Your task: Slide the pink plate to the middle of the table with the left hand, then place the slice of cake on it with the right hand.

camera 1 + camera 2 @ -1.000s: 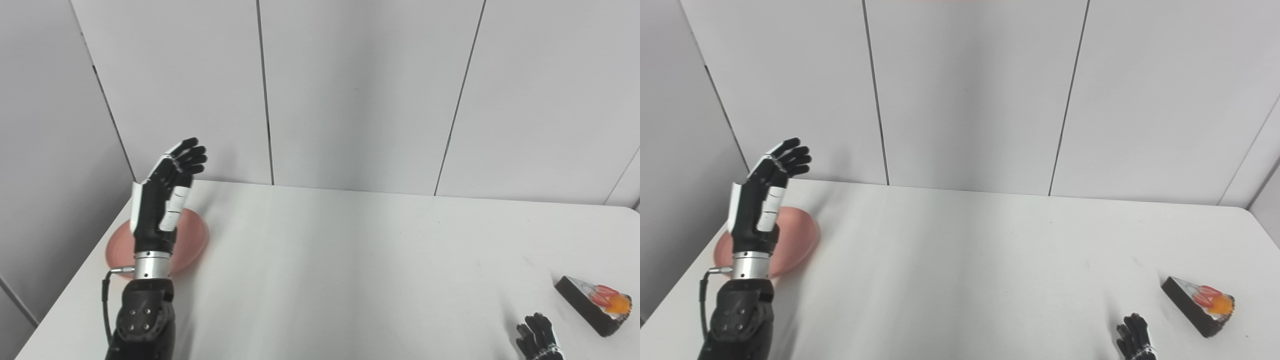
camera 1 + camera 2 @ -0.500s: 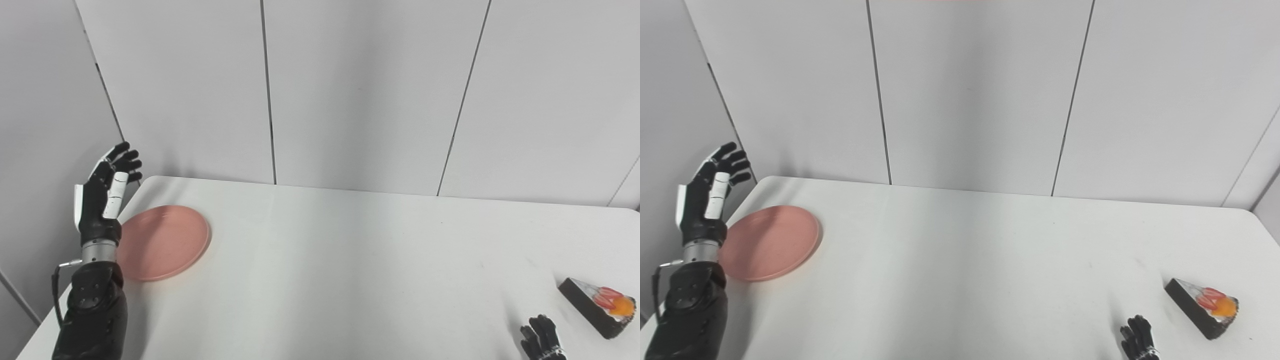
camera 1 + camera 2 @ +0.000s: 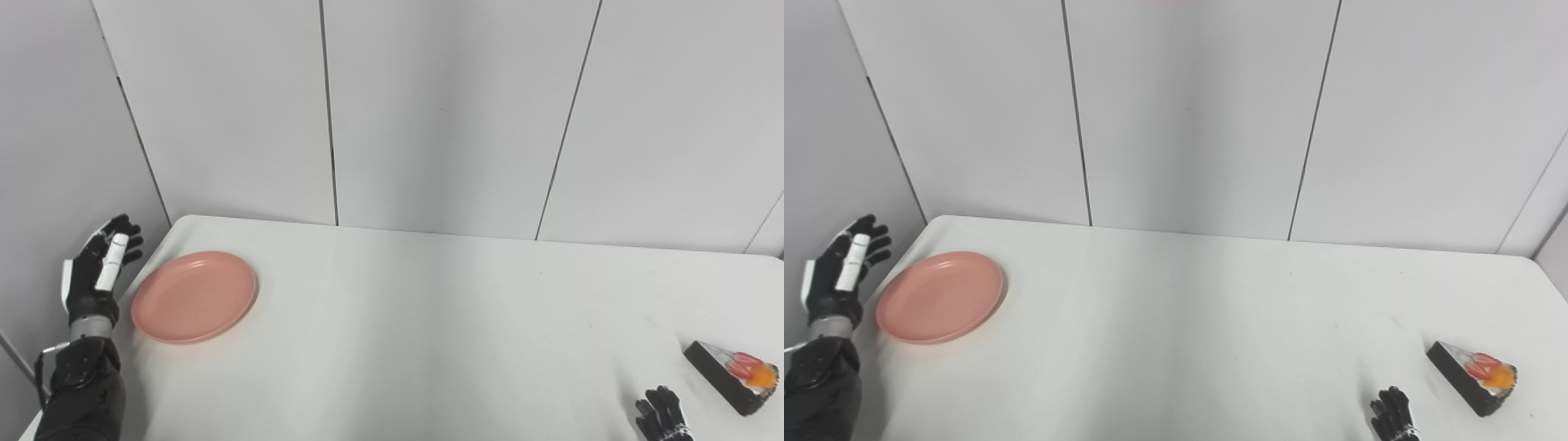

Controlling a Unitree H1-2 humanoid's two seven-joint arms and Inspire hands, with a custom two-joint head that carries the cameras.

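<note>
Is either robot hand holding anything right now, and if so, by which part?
Nothing is held. The left robot hand is open beside the pink plate, not touching it. The right robot hand rests apart from the slice of cake.

Left hand (image 3: 97,269) raised upright at the far left, fingers extended and apart, holding nothing. Right hand (image 3: 661,418) low at the bottom edge, only its dark fingertips in view; state indeterminate.
</note>
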